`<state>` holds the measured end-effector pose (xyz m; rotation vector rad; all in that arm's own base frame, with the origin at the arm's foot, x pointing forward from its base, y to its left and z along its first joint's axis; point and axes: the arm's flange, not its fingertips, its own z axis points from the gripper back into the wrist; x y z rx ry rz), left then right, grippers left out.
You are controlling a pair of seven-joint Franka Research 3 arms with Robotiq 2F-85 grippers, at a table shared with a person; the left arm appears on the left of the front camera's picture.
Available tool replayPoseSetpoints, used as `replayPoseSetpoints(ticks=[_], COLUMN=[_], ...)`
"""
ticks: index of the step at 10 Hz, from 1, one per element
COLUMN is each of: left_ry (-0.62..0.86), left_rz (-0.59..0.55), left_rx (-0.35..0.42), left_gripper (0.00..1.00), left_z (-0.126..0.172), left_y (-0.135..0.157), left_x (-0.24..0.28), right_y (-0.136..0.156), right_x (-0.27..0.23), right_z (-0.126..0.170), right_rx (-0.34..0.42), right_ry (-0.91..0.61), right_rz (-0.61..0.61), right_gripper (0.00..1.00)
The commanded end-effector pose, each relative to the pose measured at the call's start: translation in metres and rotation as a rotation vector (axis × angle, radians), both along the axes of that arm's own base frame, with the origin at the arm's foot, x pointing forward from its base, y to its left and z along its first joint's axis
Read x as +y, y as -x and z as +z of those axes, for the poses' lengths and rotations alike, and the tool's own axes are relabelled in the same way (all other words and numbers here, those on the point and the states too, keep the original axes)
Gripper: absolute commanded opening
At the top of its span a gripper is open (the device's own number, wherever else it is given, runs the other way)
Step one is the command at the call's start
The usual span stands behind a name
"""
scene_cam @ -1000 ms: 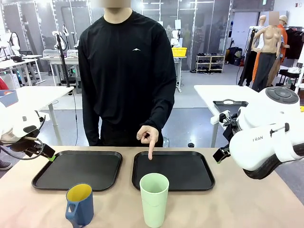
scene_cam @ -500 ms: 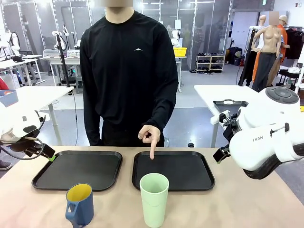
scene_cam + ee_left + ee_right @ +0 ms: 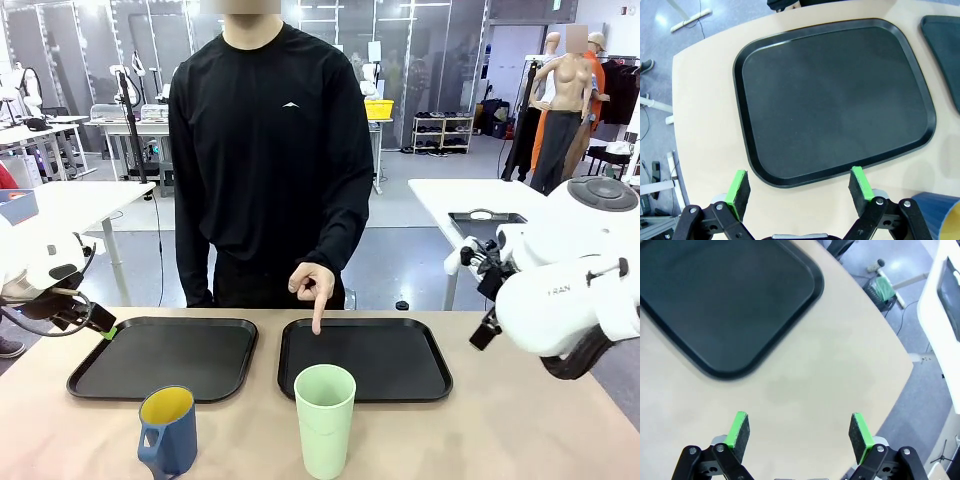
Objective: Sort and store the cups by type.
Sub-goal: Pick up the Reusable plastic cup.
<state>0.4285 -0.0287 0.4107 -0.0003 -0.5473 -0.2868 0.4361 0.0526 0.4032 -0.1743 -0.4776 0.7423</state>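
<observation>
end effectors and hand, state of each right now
Left end effector: open, empty.
Right end effector: open, empty.
Person's hand: index finger pointing at the right tray.

The right hand (image 3: 798, 416) hangs open over the table (image 3: 815, 375), near a tray (image 3: 715, 300).

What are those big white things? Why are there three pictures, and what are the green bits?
The white things are two robot arms. Each ends in a gripper: two green-tipped fingers that pinch. One picture looks from between the arms, across the table, at a person. The other two come from cameras on the wrists, looking along the left gripper and the right gripper. Both are open and hold nothing. On the table are a black left tray, a black right tray, a blue mug with a yellow inside, and a tall green cup. The person's hand points down at the right tray.
</observation>
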Motion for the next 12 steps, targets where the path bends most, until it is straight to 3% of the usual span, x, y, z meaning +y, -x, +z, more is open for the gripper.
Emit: replayPoseSetpoints(ticks=[1, 5, 9, 12], left_ry=[0.004, 0.004, 0.004, 0.004], left_rz=[0.0, 0.0, 0.0, 0.0], left_rx=[0.004, 0.004, 0.004, 0.004], left_gripper=[1.0, 1.0, 1.0, 1.0], left_z=[-0.001, -0.001, -0.001, -0.001], left_y=[0.0, 0.0, 0.0, 0.0], left_x=[0.001, 0.001, 0.001, 0.001], right_y=[0.041, 0.04, 0.048, 0.048], right_x=[-0.035, -0.077, -0.082, -0.08], right_z=[-0.012, -0.042, -0.069, -0.079], right_rx=[0.051, 0.066, 0.037, 0.047], right_ry=[0.041, 0.084, -0.009, -0.069], right_rz=[0.038, 0.161, 0.351, 0.396], right_gripper=[1.0, 1.0, 1.0, 1.0])
